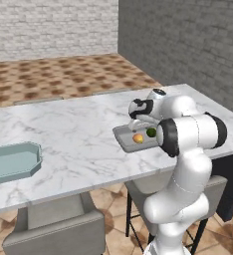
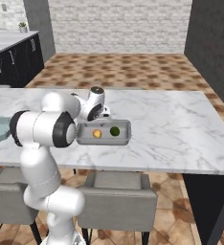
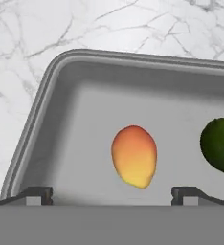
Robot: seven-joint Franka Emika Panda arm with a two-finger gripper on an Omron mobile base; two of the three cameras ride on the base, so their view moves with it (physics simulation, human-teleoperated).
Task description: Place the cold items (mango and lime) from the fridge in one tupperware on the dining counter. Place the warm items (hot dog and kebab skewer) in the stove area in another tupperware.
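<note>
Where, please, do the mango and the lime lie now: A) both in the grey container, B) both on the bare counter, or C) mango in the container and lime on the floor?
A: the mango and the lime lie side by side inside the grey container.

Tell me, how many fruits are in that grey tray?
2: a mango near the tray's middle, and a lime beside it, apart. Part of the tray is out of frame.
</note>
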